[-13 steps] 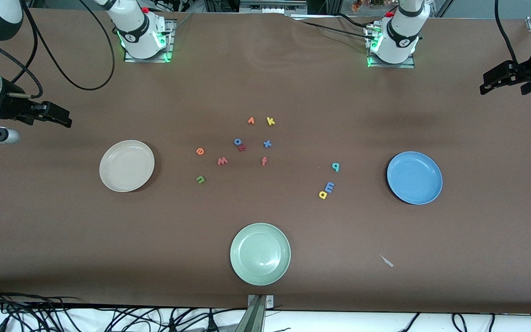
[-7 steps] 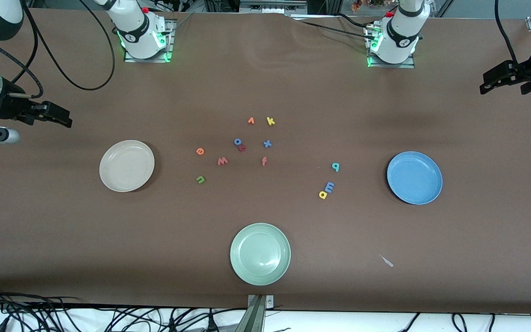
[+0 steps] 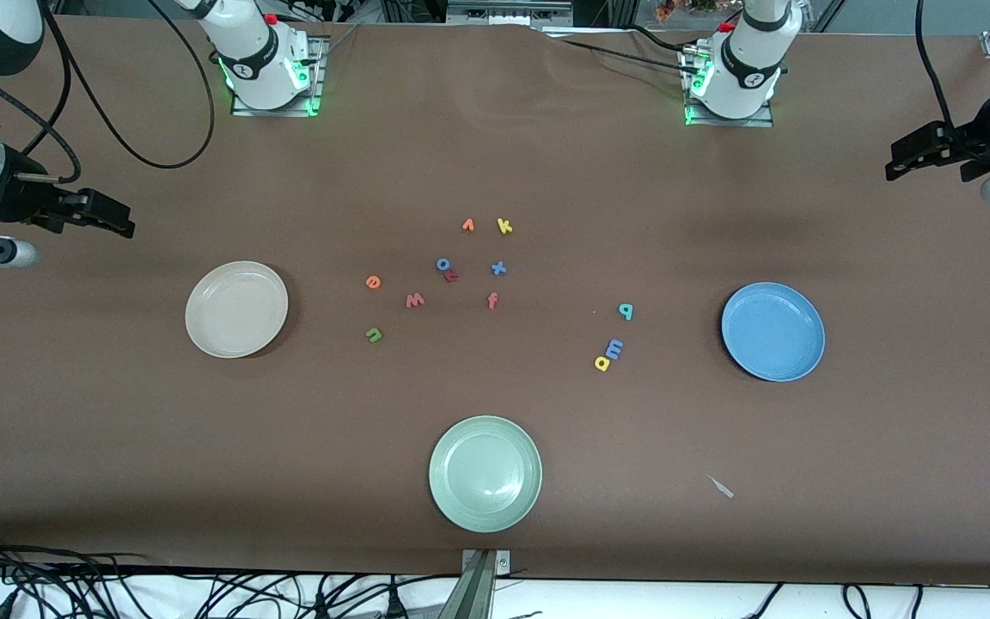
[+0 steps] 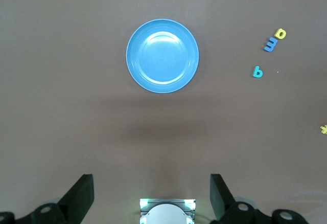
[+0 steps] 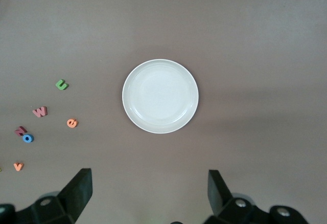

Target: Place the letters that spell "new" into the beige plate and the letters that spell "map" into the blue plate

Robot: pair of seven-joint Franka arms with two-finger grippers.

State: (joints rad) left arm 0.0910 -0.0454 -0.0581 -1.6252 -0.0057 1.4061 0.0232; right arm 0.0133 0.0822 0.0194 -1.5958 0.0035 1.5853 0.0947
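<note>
The beige plate (image 3: 236, 309) (image 5: 160, 95) lies toward the right arm's end, the blue plate (image 3: 773, 331) (image 4: 162, 55) toward the left arm's end. Between them lie the green n (image 3: 374, 334), orange e (image 3: 373, 281) and pinkish w (image 3: 414, 300). Closer to the blue plate are the teal p (image 3: 625, 310), blue m (image 3: 614, 348) and yellow a (image 3: 601, 364), the last two touching. My right gripper (image 3: 121, 225) (image 5: 148, 179) hangs open and empty high over the table's end beside the beige plate. My left gripper (image 3: 897, 163) (image 4: 150, 180) is open and empty, high beside the blue plate.
A pale green plate (image 3: 485, 474) sits near the front edge. Spare letters cluster mid-table: orange v (image 3: 467, 225), yellow k (image 3: 504, 226), blue o (image 3: 443, 264), blue x (image 3: 498, 268), red-orange f (image 3: 492, 300). A small pale scrap (image 3: 721, 487) lies near the front edge.
My left gripper has barely moved. The right arm, plates and letters have not moved.
</note>
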